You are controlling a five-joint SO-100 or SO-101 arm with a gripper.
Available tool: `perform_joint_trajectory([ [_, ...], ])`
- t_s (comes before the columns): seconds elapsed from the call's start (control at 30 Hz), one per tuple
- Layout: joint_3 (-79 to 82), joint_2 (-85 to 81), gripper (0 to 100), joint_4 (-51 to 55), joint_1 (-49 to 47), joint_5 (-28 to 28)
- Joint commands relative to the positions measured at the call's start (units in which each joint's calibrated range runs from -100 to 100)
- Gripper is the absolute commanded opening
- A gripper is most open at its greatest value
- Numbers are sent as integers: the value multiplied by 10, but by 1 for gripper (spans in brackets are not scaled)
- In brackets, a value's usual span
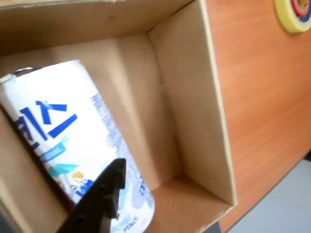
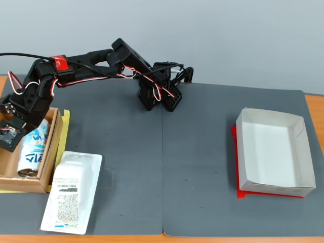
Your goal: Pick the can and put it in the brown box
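The can [image 1: 73, 136] is white and light blue with blue lettering. It lies on its side inside the brown box [image 1: 194, 92], along the box's left wall in the wrist view. In the fixed view the can [image 2: 33, 147] lies in the brown box [image 2: 54, 152] at the far left of the table. My gripper [image 2: 15, 132] is low over the can's upper end. One black finger [image 1: 104, 194] shows in front of the can's lower part. The other finger is out of sight, so I cannot see whether the jaws are closed on the can.
A flat white plastic-wrapped packet [image 2: 71, 190] lies just right of the brown box. A white paper box [image 2: 273, 152] on a red sheet stands at the right. A yellow tape roll [image 1: 294, 14] lies on the wooden table beyond the box wall.
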Motion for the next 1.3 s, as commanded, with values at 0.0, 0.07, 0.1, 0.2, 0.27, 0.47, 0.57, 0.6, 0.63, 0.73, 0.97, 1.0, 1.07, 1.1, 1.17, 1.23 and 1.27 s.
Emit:
perform_joint_trajectory([
  [0.0, -30, -64, 36, 61, -14, -38],
  [0.07, -30, -92, 29, 105, -22, -57],
  [0.1, -30, -107, 26, 127, -27, -65],
  [0.2, -30, -150, 16, 171, -47, -89],
  [0.27, -30, -180, 11, 193, -61, -110],
  [0.47, -29, -272, 1, 207, -114, -178],
  [0.57, -29, -311, 1, 207, -146, -214],
  [0.6, -29, -324, 1, 207, -156, -225],
  [0.63, -29, -335, 1, 207, -168, -237],
  [0.73, -9, -368, 1, 199, -208, -258],
  [0.97, 125, -475, 1, 199, -319, -271],
  [1.0, 151, -492, 1, 198, -336, -271],
  [1.07, 209, -531, 1, 186, -366, -271],
  [1.1, 242, -552, 1, 173, -379, -271],
  [1.17, 314, -596, 1, 137, -402, -271],
  [1.23, 392, -646, 1, 96, -421, -268],
  [1.27, 430, -671, 1, 75, -428, -268],
])
